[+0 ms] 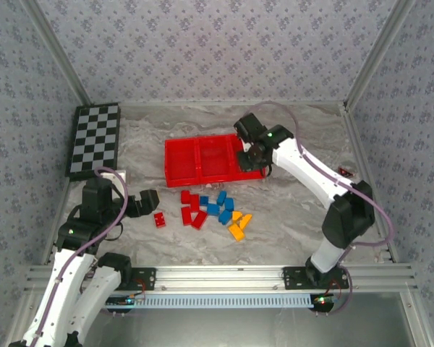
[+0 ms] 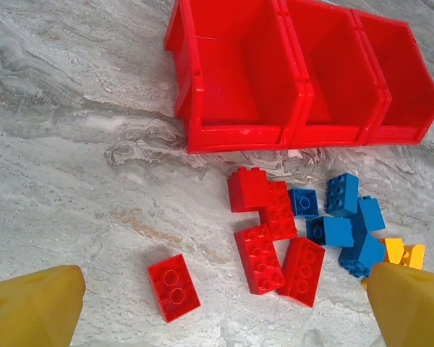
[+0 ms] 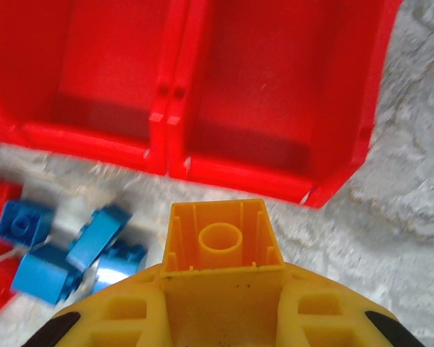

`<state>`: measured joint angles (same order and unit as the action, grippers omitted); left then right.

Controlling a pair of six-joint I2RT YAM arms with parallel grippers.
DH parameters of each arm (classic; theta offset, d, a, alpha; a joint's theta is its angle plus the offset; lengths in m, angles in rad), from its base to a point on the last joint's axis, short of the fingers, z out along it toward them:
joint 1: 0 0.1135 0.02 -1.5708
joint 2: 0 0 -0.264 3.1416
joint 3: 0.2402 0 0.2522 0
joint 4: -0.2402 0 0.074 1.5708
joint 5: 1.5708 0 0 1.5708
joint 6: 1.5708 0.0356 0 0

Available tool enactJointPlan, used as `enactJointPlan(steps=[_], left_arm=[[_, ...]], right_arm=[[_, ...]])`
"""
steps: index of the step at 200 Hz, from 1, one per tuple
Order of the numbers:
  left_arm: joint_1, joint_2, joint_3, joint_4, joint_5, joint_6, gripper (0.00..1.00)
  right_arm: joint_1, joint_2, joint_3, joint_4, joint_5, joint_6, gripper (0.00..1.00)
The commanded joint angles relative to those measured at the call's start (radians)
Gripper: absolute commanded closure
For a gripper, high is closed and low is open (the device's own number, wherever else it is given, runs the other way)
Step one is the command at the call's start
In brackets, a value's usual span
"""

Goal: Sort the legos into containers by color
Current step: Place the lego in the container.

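Note:
The red tray (image 1: 213, 178) has three compartments side by side, all bare inside (image 2: 235, 137). In front of it lie loose legos: red (image 1: 192, 210), blue (image 1: 218, 206) and yellow-orange (image 1: 239, 225). One red brick (image 2: 173, 287) lies apart to the left, studs down. My left gripper (image 1: 148, 202) hangs open above it, its yellow fingertips (image 2: 36, 303) far apart and nothing between them. My right gripper (image 3: 220, 307) is shut on a yellow-orange brick (image 3: 220, 231), hollow side towards the camera, just in front of the tray's right compartment (image 3: 239, 177). Blue bricks (image 3: 58, 253) lie to its left.
A black-and-white checkerboard (image 1: 94, 141) lies at the back left, beside the tray. Patterned walls close in the marbled table on three sides. An aluminium rail (image 1: 224, 275) runs along the near edge.

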<state>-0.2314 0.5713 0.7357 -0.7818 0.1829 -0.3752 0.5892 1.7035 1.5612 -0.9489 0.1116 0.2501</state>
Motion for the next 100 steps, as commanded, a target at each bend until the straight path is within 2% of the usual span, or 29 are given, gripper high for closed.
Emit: enactJointPlan(steps=[1,47,65,92,100], left_arm=[[-0.005,0.001,-0.001,0.022,-0.009,0.01,0.0],[-0.005,-0.012,0.004,0.017,-0.018,0.01,0.0],[-0.005,-0.026,-0.001,0.022,-0.02,0.009,0.0],[-0.005,-0.025,-0.001,0.024,-0.016,0.009,0.0],[-0.005,-0.024,0.002,0.021,-0.017,0.008,0.0]], right_arm=[[-0.047,0.117,0.083,0.016,-0.013,-0.061,0.79],[-0.089,0.279,0.21,0.004,-0.036,-0.068,0.75],[-0.089,0.305,0.219,0.009,-0.038,-0.057,0.69],[-0.091,0.317,0.232,-0.004,-0.037,-0.032,0.51],[-0.089,0.318,0.241,-0.015,-0.031,-0.026,0.49]])
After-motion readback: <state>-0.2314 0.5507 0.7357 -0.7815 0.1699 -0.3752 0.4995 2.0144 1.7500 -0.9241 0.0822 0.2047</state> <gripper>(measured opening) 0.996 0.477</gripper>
